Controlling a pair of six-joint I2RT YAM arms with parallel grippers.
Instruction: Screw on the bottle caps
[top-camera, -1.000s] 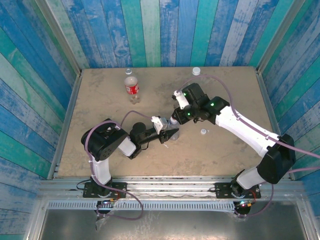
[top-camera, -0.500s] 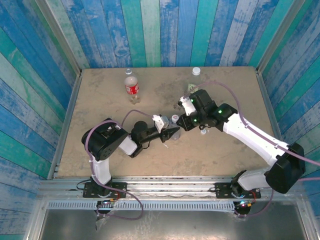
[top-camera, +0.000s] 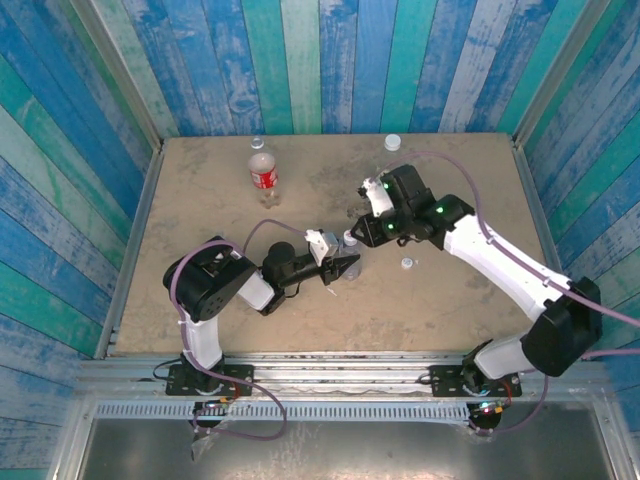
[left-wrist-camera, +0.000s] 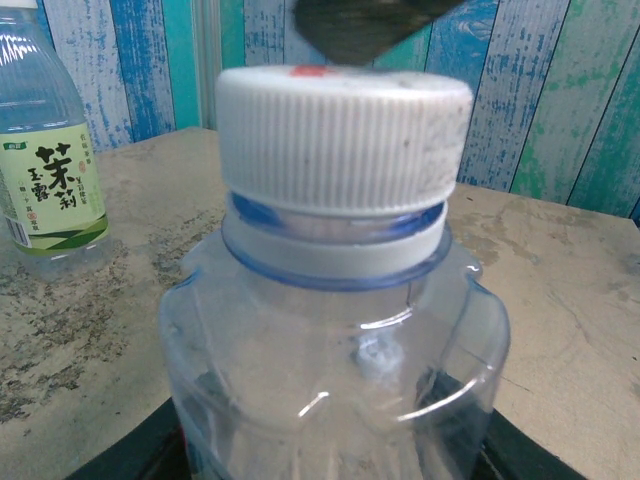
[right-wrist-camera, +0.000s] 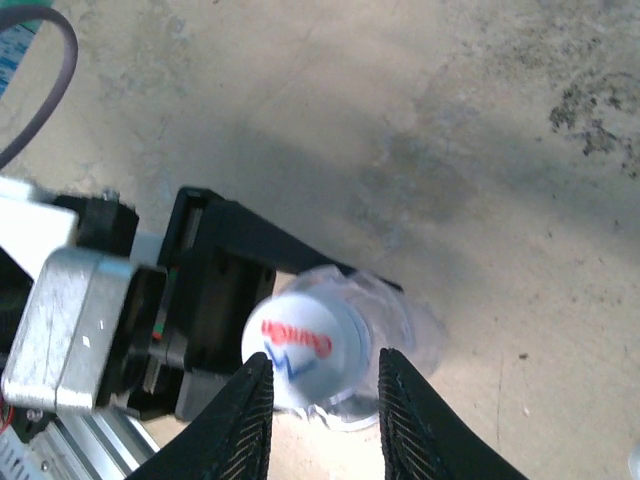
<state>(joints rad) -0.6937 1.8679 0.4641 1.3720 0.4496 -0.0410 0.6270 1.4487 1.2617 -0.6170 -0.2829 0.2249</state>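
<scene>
I see the left gripper (top-camera: 345, 266) pinching the clear bottle (left-wrist-camera: 335, 370), white cap (left-wrist-camera: 340, 140) on it, right of the red-labelled bottle (top-camera: 263, 176) and nearer the arm bases (top-camera: 200, 378), while the right gripper (right-wrist-camera: 325, 360) hangs just over that cap, jaws slightly spread.

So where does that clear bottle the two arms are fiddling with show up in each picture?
Top external: clear bottle near centre, small.
Left wrist: clear bottle centre, close up.
Right wrist: clear bottle lower centre, seen from above.
Shared landmark: its white cap.
</scene>
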